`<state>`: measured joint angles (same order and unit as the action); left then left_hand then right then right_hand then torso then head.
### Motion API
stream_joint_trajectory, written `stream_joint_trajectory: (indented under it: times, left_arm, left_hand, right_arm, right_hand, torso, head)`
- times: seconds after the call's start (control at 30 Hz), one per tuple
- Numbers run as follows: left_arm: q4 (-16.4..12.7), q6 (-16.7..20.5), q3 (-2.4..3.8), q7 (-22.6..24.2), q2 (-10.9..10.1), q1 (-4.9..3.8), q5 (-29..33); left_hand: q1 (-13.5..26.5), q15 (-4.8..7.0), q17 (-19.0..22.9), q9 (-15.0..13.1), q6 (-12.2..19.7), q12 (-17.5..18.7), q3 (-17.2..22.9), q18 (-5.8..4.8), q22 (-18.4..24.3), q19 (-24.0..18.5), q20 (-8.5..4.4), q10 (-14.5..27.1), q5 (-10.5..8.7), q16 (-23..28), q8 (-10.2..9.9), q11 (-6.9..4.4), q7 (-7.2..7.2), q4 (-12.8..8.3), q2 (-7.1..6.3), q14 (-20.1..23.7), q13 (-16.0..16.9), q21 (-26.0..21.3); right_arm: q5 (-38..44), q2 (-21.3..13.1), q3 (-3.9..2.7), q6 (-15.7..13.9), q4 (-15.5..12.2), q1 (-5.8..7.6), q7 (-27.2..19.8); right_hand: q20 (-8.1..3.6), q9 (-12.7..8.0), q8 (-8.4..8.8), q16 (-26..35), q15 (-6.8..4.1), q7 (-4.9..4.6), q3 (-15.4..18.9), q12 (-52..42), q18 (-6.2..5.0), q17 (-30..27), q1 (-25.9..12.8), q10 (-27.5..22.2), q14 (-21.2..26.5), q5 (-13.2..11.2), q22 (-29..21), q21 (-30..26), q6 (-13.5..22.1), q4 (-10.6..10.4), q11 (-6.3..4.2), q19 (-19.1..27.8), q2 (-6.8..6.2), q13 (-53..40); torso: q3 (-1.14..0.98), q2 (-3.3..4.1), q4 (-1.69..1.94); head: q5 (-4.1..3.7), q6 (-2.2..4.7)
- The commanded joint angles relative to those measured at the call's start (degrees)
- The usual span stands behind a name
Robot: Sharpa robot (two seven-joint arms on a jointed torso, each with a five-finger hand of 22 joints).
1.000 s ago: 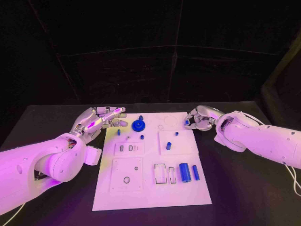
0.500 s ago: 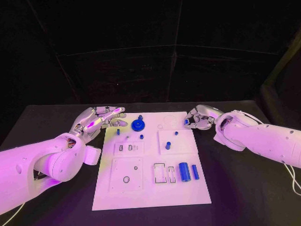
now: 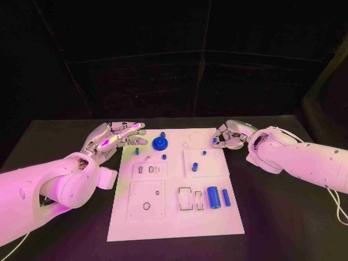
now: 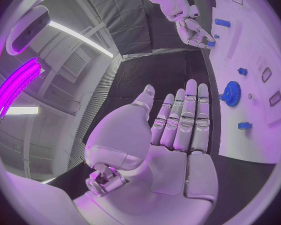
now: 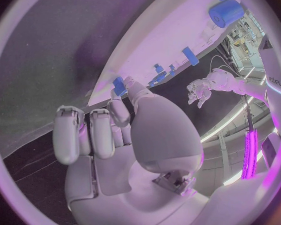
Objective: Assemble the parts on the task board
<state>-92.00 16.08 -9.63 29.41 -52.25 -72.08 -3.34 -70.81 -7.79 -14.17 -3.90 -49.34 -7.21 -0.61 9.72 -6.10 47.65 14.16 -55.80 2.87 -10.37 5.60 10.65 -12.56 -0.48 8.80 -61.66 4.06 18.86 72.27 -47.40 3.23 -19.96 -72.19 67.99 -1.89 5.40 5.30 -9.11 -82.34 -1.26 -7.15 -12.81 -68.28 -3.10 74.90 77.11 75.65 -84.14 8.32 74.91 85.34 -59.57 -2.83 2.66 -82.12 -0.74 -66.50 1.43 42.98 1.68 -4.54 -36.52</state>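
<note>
1. Left hand is still hovering above the board edge; your fingers are straight and apart, holding nothing.
2. Right hand has barely moved at the board's far right corner, pinching a small blue part.
3. Gear stays on the board near the left hand.
4. Judging by this, the pinched part isn't seated yet.

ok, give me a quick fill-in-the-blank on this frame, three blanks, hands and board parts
1. The left hand, fingers straight and apart, holds ____.
2. The right hand pinches a small ____ part at the far right edge of the white task board.
3. The round blue toothed gear lies nearer the ____ hand.

Missing words: nothing; blue; left
</note>
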Motion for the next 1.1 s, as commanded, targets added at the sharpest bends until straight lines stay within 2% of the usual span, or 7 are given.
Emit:
stream_joint_trajectory:
  times: [0.03, 0.2, 0.33, 0.53, 0.73, 0.93, 1.1]
  left_arm:
    - [-0.1, -0.6, 0.05, 0.1, -0.1, -0.08, 0.0]
    - [-0.2, -0.5, 0.05, 0.1, -0.2, -0.09, 0.0]
    - [-0.3, -0.4, 0.06, 0.1, -0.3, -0.12, 0.1]
    - [-0.2, -0.3, 0.07, 0.1, -0.3, -0.26, 0.3]
    - [-0.1, -0.2, 0.07, 0.2, -0.3, -0.6, 0.4]
    - [-0.1, -0.3, 0.07, 0.3, -0.3, -0.8, 0.4]
    - [-0.2, -0.3, 0.09, 0.6, -0.3, -0.91, 0.5]
  left_hand:
    - [0.1, -0.04, -0.1, 0.0, -0.5, 0.1, 0.2, 0.84, 0.1, 0.4, 0.17, 0.0, 0.12, 0.3, 0.2, 0.19, -1.57, -0.2, 0.69, -0.2, -0.1, -0.2]
    - [0.1, -0.04, -0.1, 0.0, -0.5, 0.1, 0.2, 0.84, 0.1, 0.4, 0.17, 0.0, 0.12, 0.3, 0.2, 0.19, -1.57, -0.2, 0.69, -0.2, -0.1, -0.2]
    - [0.1, -0.04, -0.1, 0.0, -0.5, 0.1, 0.2, 0.84, 0.1, 0.4, 0.17, 0.0, 0.12, 0.3, 0.2, 0.19, -1.57, -0.2, 0.69, -0.2, -0.1, -0.2]
    - [0.0, -0.05, -0.1, 0.0, -0.5, 0.1, 0.3, 0.83, 0.1, 0.4, 0.17, 0.0, 0.12, 0.3, 0.2, 0.21, -1.59, -0.3, 0.79, -0.1, -0.1, -0.2]
    - [0.0, -0.05, -0.1, 0.0, -0.5, 0.1, 0.3, 0.83, 0.1, 0.4, 0.17, 0.0, 0.12, 0.3, 0.2, 0.21, -1.59, -0.3, 0.79, -0.1, -0.1, -0.2]
    - [0.0, -0.05, -0.1, 0.0, -0.5, 0.1, 0.3, 0.83, 0.1, 0.4, 0.17, 0.0, 0.12, 0.3, 0.2, 0.21, -1.59, -0.3, 0.79, -0.1, -0.1, -0.2]
    - [-0.1, -0.06, -0.1, 0.0, -0.5, 0.1, 0.3, 0.82, 0.1, 0.4, 0.17, 0.0, 0.12, 0.3, 0.2, 0.21, -1.59, -0.3, 0.83, -0.1, -0.1, -0.3]
  right_arm:
    - [1.0, -0.6, -0.07, -3.4, -1.8, 0.13, 1.1]
    - [1.1, -1.9, -0.2, -4.8, -6.2, 0.28, 2.9]
    - [1.2, -2.4, -0.35, -5.3, -10.4, 1.3, 5.1]
    - [3.0, -0.3, -0.42, -4.8, -14.7, 2.74, 9.0]
    - [5.6, 3.6, -0.41, -3.6, -15.8, 3.07, 11.9]
    - [8.4, 7.6, -0.34, -2.0, -15.2, 3.09, 13.8]
    - [11.3, 11.1, -0.03, -0.2, -14.3, 2.19, 15.1]
  right_hand:
    - [-0.49, 0.3, -0.26, -0.3, -0.48, 0.24, -0.4, -0.3, 0.51, 2.2, 0.2, 0.1, -3.2, 0.3, 3.1, 0.3, -0.8, 0.0, -0.51, -0.2, 1.01, -0.1]
    - [-0.58, 0.4, -0.32, -0.3, -0.56, 0.32, -0.4, -0.4, 0.55, 2.3, 0.0, 0.3, -3.2, 0.4, 3.3, 0.4, -0.9, -0.1, -0.58, -0.3, 1.08, -0.3]
    - [-0.65, 0.3, -0.3, -0.3, -0.61, 0.34, -0.3, -0.4, 0.56, 2.3, -0.2, 0.3, -3.2, 0.4, 3.3, 0.4, -1.0, -0.2, -0.61, -0.3, 1.08, -0.3]
    - [-0.71, 0.3, -0.22, -0.3, -0.65, 0.34, -0.3, -0.3, 0.55, 2.2, -0.4, 0.3, -3.2, 0.4, 3.2, 0.4, -0.9, -0.2, -0.64, -0.3, 1.05, -0.2]
    - [-0.83, 0.2, 0.06, -0.2, -0.7, 0.31, -0.4, 0.1, 0.55, 2.1, -0.6, 0.2, -3.2, 1.1, 3.2, 0.4, -0.6, -0.2, -0.65, -0.3, 1.01, 0.1]
    - [-0.84, 0.2, 0.11, -0.1, -0.71, 0.3, -0.4, 0.3, 0.54, 2.1, -0.6, 0.1, -3.2, 1.3, 3.2, 0.4, -0.5, -0.2, -0.65, -0.2, 0.99, 0.2]
    - [-0.86, 0.2, 0.2, -0.1, -0.71, 0.26, -0.4, 0.3, 0.55, 2.1, -0.7, 0.1, -3.2, 1.4, 3.2, 0.4, -0.4, -0.1, -0.63, -0.3, 0.84, 0.2]
  torso:
    - [0.02, -0.08, -0.03]
    - [0.21, -0.27, 0.02]
    - [0.26, -0.4, 0.1]
    - [0.54, -0.75, 0.26]
    - [0.73, -0.87, 0.54]
    - [0.68, -0.86, 0.37]
    - [0.65, -0.79, 0.28]
  head:
    - [0.21, -0.16]
    - [0.35, -0.12]
    - [0.57, -0.17]
    - [1.2, -0.64]
    - [2.39, -1.21]
    - [4.0, -1.92]
    - [4.89, -2.39]
